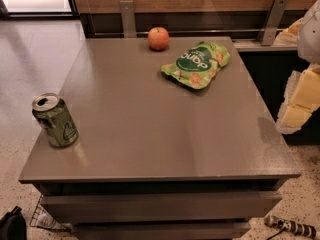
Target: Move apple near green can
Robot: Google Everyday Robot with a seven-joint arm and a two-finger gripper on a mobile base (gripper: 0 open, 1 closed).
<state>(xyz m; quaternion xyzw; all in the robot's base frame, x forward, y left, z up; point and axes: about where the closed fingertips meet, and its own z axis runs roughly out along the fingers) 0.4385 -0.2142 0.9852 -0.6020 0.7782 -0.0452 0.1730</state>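
Note:
The apple (158, 38) is round and red-orange and sits at the far edge of the grey table (150, 134), near the middle. The green can (55, 120) stands upright at the table's near left corner, with its silver top and pull-tab showing. Apple and can are far apart, at opposite ends of the table. My gripper (298, 101) shows as a white and yellowish shape at the right edge of the view, beyond the table's right side, away from both objects and holding nothing that I can see.
A flat green snack bag (196, 64) with white lettering lies right of the apple toward the far right. A wall with metal brackets (128, 18) runs behind the table. A black object (11, 226) and a cable lie on the floor in front.

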